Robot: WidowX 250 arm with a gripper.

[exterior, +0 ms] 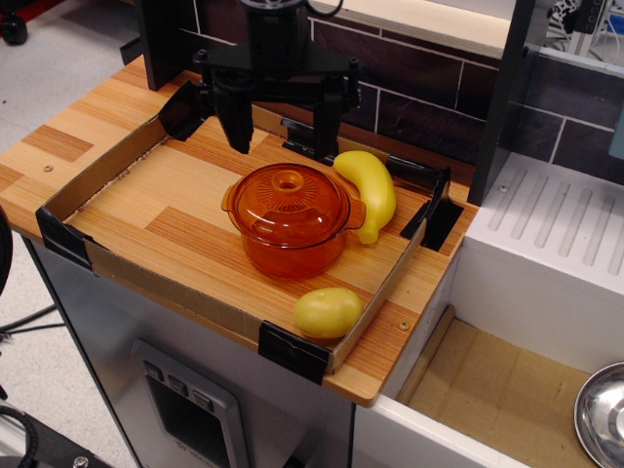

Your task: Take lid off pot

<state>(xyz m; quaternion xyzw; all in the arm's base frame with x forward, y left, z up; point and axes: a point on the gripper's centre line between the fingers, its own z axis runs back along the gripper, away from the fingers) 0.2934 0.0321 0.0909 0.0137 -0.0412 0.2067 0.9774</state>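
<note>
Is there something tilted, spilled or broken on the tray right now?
Nothing stands out. The lid sits level on the pot, the banana and the potato lie beside it whole, and the open gripper hangs above, behind the pot.

The arm above the pincer (281, 141) is cut off by the top edge. A steel bowl (601, 414) runs off the right edge. The pot (291, 237) hides the banana's (368, 187) lower left side.
</note>
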